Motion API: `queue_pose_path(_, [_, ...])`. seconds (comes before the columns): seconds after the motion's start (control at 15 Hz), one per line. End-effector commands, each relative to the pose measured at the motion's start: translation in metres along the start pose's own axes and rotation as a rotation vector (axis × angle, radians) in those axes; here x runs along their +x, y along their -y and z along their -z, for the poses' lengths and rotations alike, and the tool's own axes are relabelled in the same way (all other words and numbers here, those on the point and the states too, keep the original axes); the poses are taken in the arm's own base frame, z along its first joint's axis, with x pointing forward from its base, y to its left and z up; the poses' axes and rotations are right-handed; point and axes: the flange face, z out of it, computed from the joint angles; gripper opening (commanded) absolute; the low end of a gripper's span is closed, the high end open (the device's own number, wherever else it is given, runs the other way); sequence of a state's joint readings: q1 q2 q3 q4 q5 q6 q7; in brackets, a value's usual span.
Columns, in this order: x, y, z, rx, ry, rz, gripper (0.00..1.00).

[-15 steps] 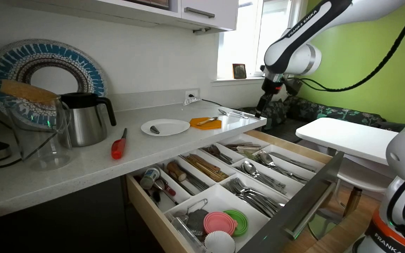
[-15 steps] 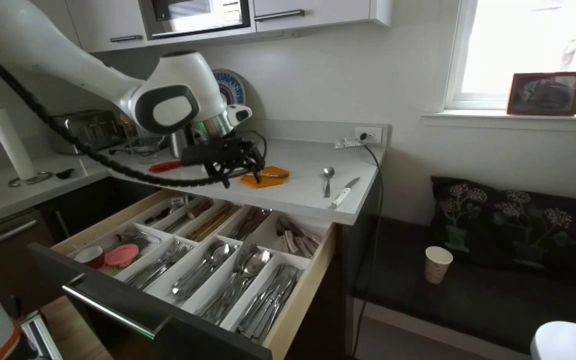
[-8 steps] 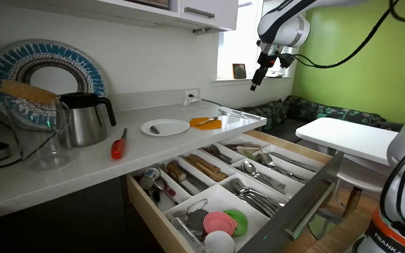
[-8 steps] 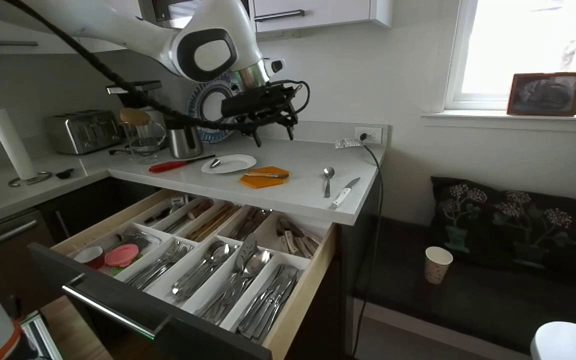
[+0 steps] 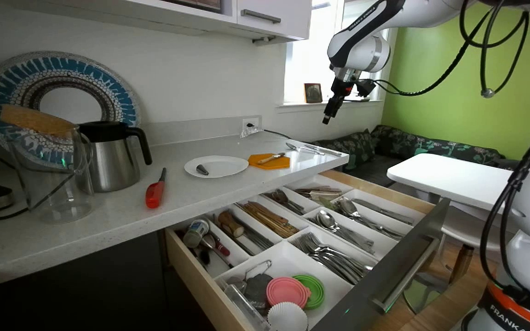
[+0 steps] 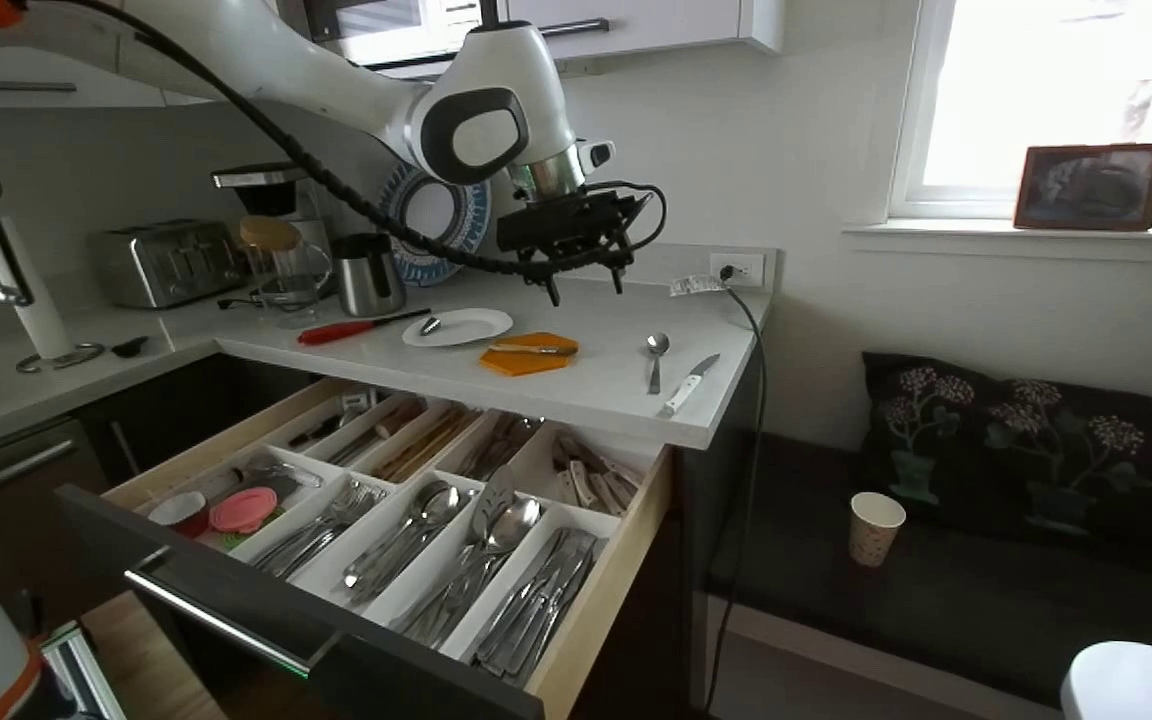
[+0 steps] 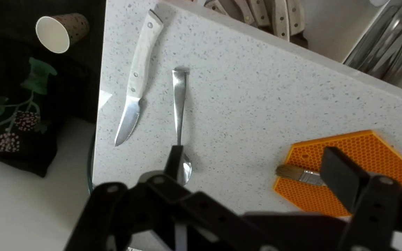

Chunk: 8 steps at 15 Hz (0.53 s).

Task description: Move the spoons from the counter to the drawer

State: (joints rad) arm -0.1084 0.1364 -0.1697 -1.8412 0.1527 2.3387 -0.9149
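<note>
Claw [image 7: 253, 158] is held above the counter [image 7: 243, 115], jaws spread wide and nothing gripped, so the pick-up of the one spoon [image 7: 179, 109] seen there, left of centre in the wrist view, is judged undone. Carrying and release into the drawer [image 6: 604, 592], lower left in an exterior view, are left too; whether any spoons [image 6: 435, 507] inside count as delivered cannot be told. Slim and silvery, the spoon is seen handle toward the frame's top, bowl partly hidden by a finger [image 7: 175, 160].

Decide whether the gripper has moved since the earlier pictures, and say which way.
Yes: in an exterior view, the gripper has moved rightward across the picture, nearer the wall socket.
</note>
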Motion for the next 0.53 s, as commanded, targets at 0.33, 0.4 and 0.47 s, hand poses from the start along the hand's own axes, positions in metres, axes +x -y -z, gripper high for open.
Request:
queue_pose_path(0.33, [0.032,-0.013,-0.041,-0.028,-0.027,0.000,1.00])
queue_pose_path(0.4, [0.038,-0.015,-0.050,-0.030,-0.032,0.005,1.00])
queue_pose_path(0.47, [0.044,-0.017,-0.062,-0.043,-0.042,0.015,1.00])
